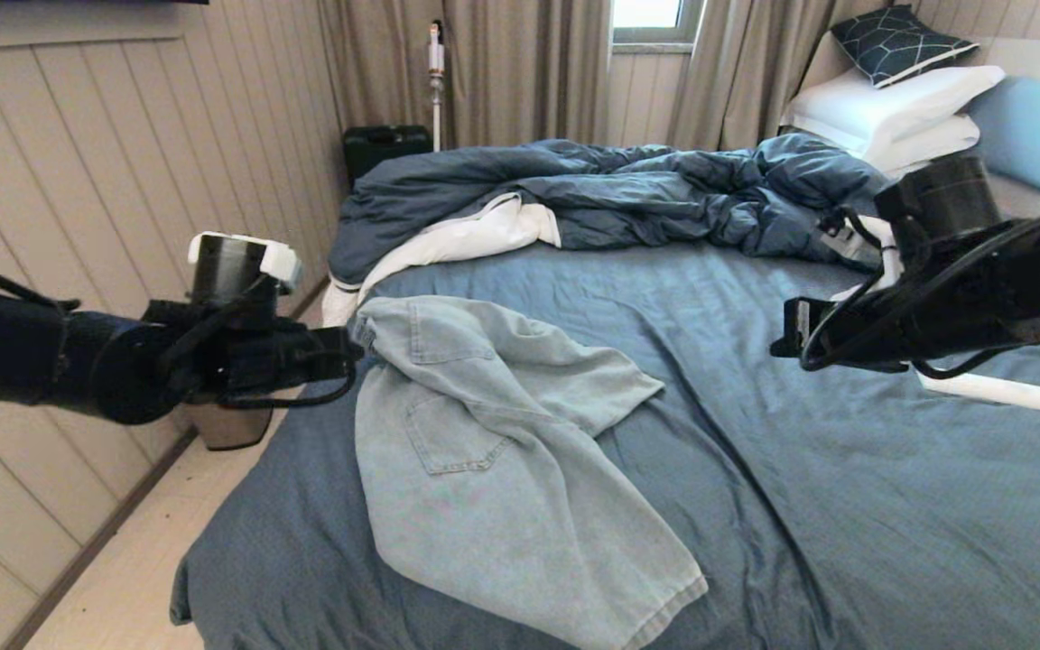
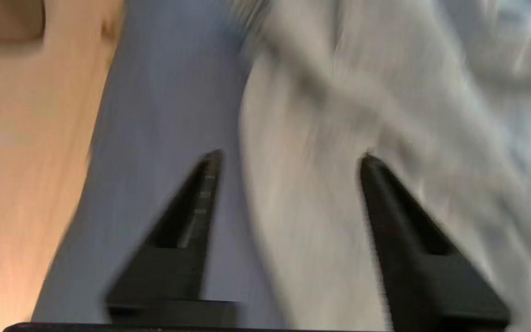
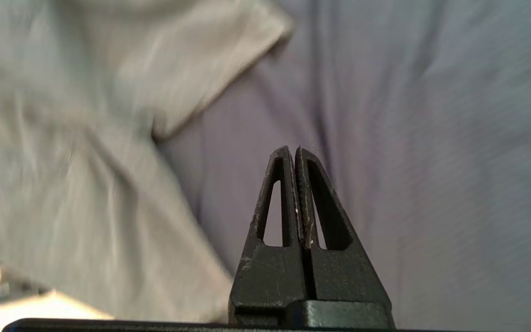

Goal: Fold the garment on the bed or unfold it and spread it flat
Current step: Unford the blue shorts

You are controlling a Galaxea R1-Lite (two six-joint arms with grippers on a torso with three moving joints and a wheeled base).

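The garment (image 1: 502, 433), pale denim shorts, lies crumpled on the left half of the bed (image 1: 845, 496), one leg running toward the near edge and a flap folded over to the right. My left gripper (image 1: 353, 348) is at its far-left corner by the waistband. In the left wrist view that gripper (image 2: 291, 157) is open, its fingers spread wide over the garment (image 2: 321, 207) edge and the sheet (image 2: 168, 92). My right gripper (image 1: 786, 338) hovers above bare sheet to the garment's right. It (image 3: 294, 150) is shut and empty, with the garment (image 3: 62, 161) off to one side.
A rumpled dark blue duvet (image 1: 628, 190) with white lining covers the far part of the bed. White pillows (image 1: 899, 108) and a patterned cushion (image 1: 899, 41) sit by the blue headboard (image 1: 1039, 135). Floor (image 1: 123, 560) and a panelled wall flank the bed's left edge.
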